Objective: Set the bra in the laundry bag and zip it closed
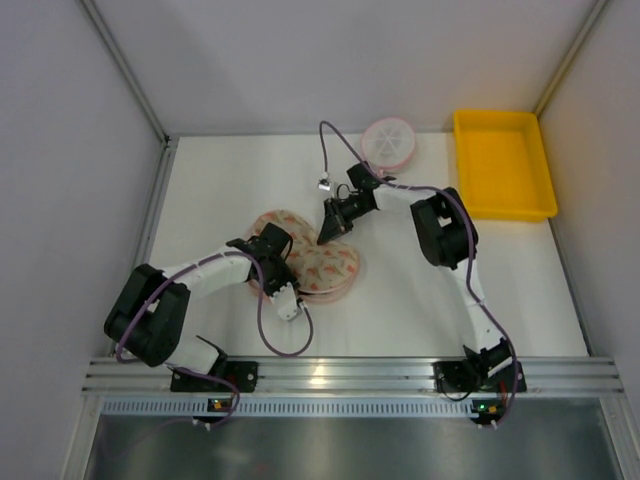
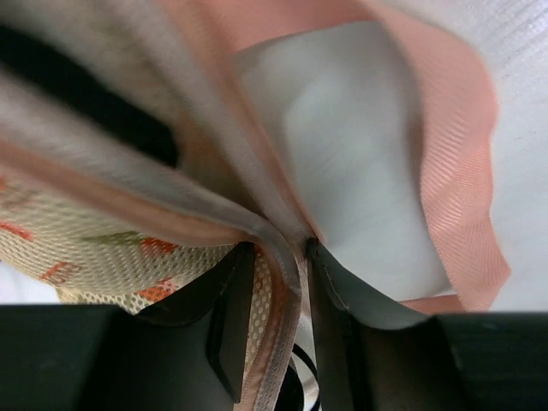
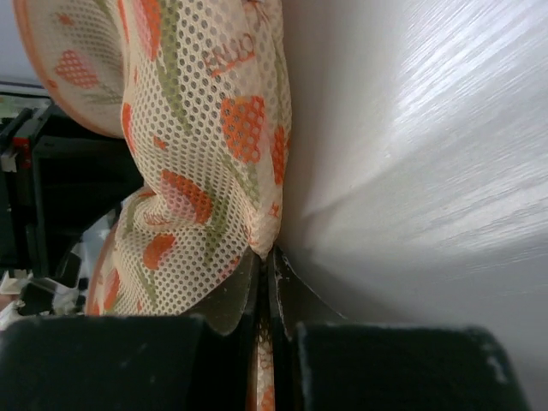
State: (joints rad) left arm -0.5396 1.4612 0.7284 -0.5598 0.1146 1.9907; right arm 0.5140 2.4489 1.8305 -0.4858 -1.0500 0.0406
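We see the bag (image 1: 325, 268) lying at the middle of the table (image 1: 220, 190), its two round halves side by side, one toward the far left and one toward the near right. Both arms meet over it.

The left gripper (image 1: 272, 252) sits on the bag's left side, and its wrist covers part of the join between the halves from above. In the left wrist view its fingers (image 2: 229, 321) are partly open around the bag's pink rim, with the trim folded between them and speckled mesh bunched on the left.

The right gripper (image 1: 328, 232) reaches in from the far side. In the right wrist view its fingers (image 3: 229, 300) are pressed together on a thin edge of the mesh, which hangs up and away from them. The left arm (image 3: 51, 197) shows dark just behind the fabric.

We cannot pick out the bra from above. A dark patch (image 2: 103, 103) shows behind the rim in the left wrist view, but we cannot tell whether it is the garment or part of the robot.

A white mesh disc (image 1: 388, 143) with a pink rim lies at the far edge, beyond the right gripper. A yellow tray (image 1: 461, 165) stands in the far right corner, well apart from the bag. A purple cable (image 1: 325, 150) rises from the right arm, just beside the disc.
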